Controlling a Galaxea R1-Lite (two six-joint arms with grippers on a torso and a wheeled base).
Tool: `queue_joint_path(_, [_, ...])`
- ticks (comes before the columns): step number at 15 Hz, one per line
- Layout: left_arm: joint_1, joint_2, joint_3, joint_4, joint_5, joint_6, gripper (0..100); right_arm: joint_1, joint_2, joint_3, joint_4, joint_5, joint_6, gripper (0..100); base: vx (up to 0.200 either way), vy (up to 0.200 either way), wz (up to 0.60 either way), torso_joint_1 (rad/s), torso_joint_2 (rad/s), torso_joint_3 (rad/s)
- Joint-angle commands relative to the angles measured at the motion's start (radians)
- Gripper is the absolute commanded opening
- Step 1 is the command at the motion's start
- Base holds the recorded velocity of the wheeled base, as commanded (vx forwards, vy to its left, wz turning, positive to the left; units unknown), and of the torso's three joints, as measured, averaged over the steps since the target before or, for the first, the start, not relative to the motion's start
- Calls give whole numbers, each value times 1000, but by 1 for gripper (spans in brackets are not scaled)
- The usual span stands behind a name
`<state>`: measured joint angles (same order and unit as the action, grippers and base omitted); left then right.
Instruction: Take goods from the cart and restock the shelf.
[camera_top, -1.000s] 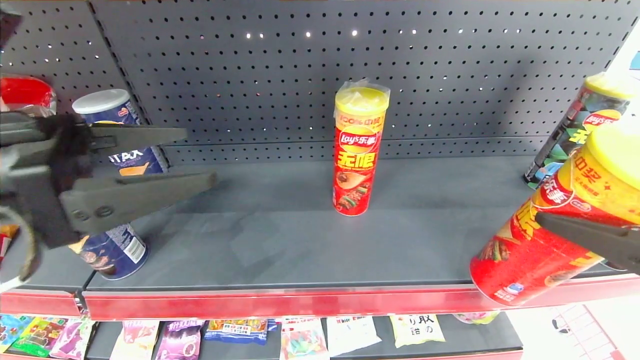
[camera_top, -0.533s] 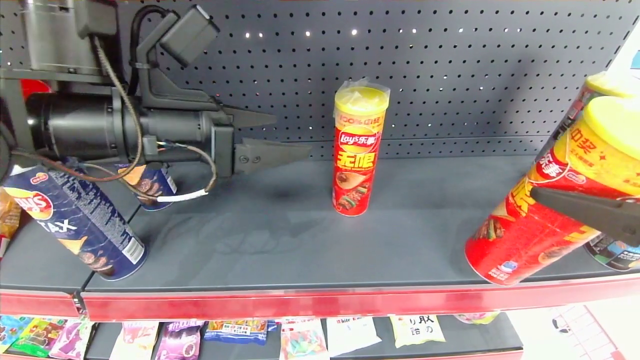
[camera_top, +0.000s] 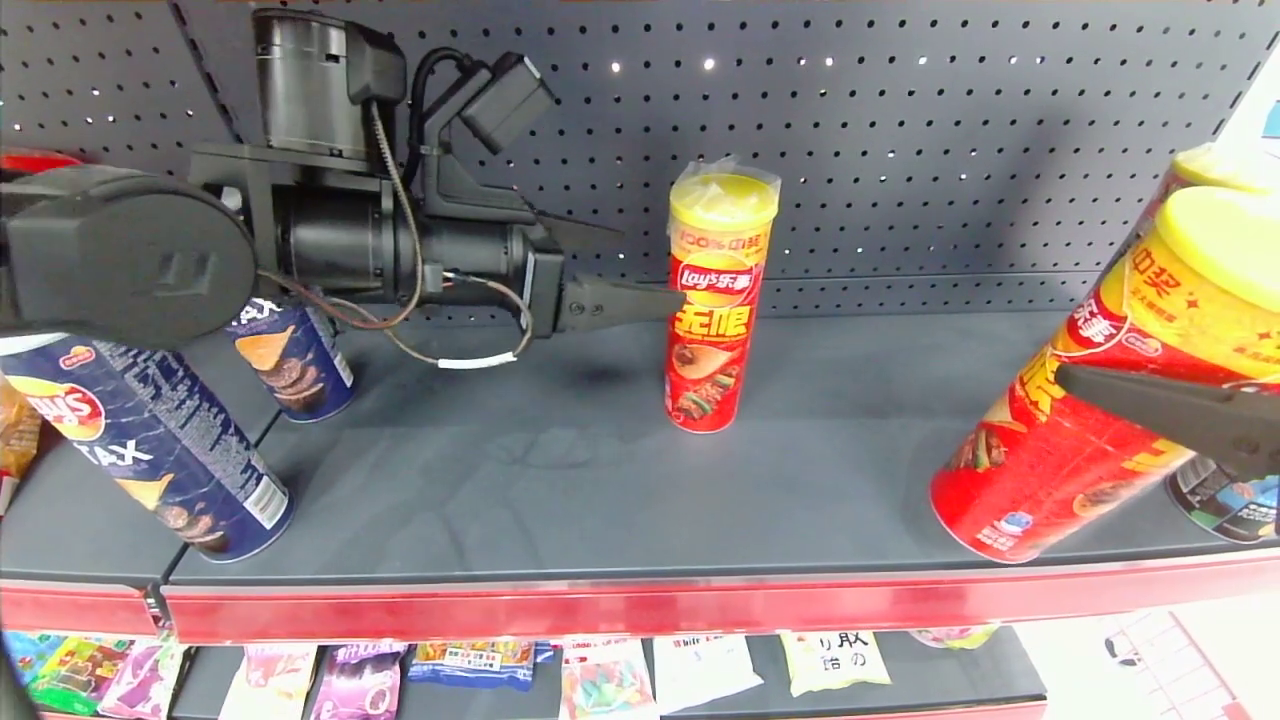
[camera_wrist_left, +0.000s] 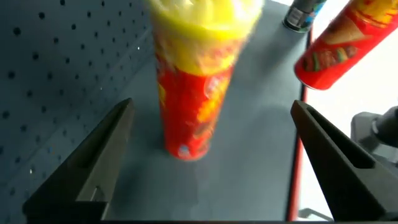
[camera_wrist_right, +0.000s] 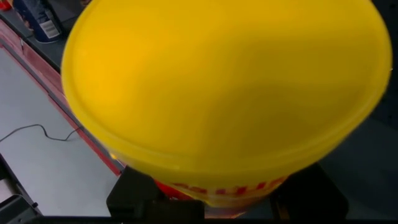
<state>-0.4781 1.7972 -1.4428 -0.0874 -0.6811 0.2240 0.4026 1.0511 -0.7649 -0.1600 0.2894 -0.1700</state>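
we're mid-placing: right jaws clamped on tilted red can (camera_top: 1090, 420), base at shelf (camera_top: 560, 490) front-right edge; left jaws spread wide, tips just beside standing can (camera_top: 715, 300) mid-shelf; next, we'd upright the tilted one and release.

From the head we look forward and down onto the shelf (camera_top: 600, 480), fairly near. Our left wrist camera faces along that shelf toward the standing can (camera_wrist_left: 193, 93), which the head view shares. Our right wrist camera sits very close over the top of the held can (camera_wrist_right: 224, 81).
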Motion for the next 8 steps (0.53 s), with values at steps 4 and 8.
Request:
queue_joint_path(4, [-4, 119, -110, 0, -3, -2, 100, -1, 3, -1, -1, 1, 0, 0, 0, 0, 0, 0, 0, 0])
queue_joint_path(8, [-17, 174, -188, 3, -35, -3, 100, -1, 4, 1, -1, 1, 0, 0, 0, 0, 0, 0, 0, 0])
